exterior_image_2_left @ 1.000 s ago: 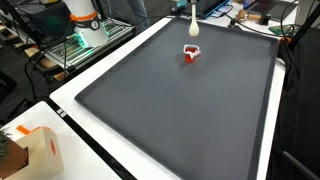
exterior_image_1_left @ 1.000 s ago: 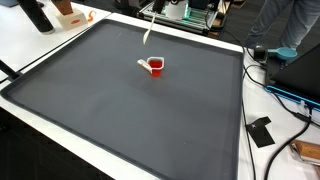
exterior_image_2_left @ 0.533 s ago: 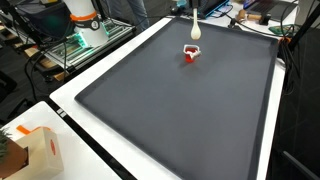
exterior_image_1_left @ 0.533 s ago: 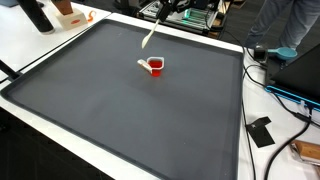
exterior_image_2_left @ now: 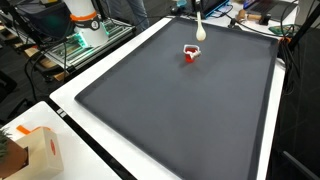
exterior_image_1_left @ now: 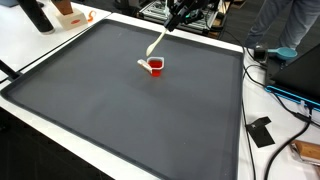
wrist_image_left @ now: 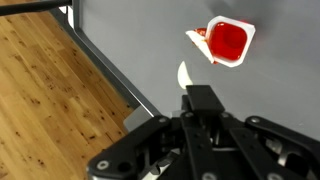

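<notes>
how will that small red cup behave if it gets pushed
The red cup looks small with a thin rim, so probably light and apt to slide or tip. It stands alone on the flat dark mat, so little would likely stop it.

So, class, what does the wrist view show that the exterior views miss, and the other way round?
Wrist view only: the wood floor beside the mat, and a look straight down into the cup. Exterior views only: the whole mat, a box and cables. Shared: the red cup, the mat, and the gripper holding a white spoon.
</notes>
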`<state>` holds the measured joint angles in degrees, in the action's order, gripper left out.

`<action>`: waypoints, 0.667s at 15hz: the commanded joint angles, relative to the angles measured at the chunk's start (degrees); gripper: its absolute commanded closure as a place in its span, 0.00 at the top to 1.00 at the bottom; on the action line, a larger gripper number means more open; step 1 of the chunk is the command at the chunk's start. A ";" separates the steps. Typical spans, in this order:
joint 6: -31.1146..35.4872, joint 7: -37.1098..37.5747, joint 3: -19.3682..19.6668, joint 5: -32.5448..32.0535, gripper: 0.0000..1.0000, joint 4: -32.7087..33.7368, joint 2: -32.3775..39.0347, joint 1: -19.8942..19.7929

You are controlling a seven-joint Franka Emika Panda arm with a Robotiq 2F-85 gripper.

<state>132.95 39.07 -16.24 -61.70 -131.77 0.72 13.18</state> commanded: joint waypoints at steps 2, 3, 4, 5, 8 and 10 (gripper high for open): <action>-0.81 8.41 0.06 -8.99 0.03 -2.03 1.52 1.81; -0.73 9.95 0.04 -10.67 0.03 -2.26 1.94 2.06; -0.64 11.27 0.03 -12.04 0.03 -2.43 2.35 2.28; -0.54 12.57 0.04 -13.36 0.03 -2.59 2.84 2.46; -0.39 15.71 0.08 -16.38 0.03 -2.92 4.03 2.87; -0.36 17.54 0.17 -18.30 0.03 -2.97 4.85 2.97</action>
<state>132.95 52.85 -16.25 -76.34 -133.98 4.68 15.59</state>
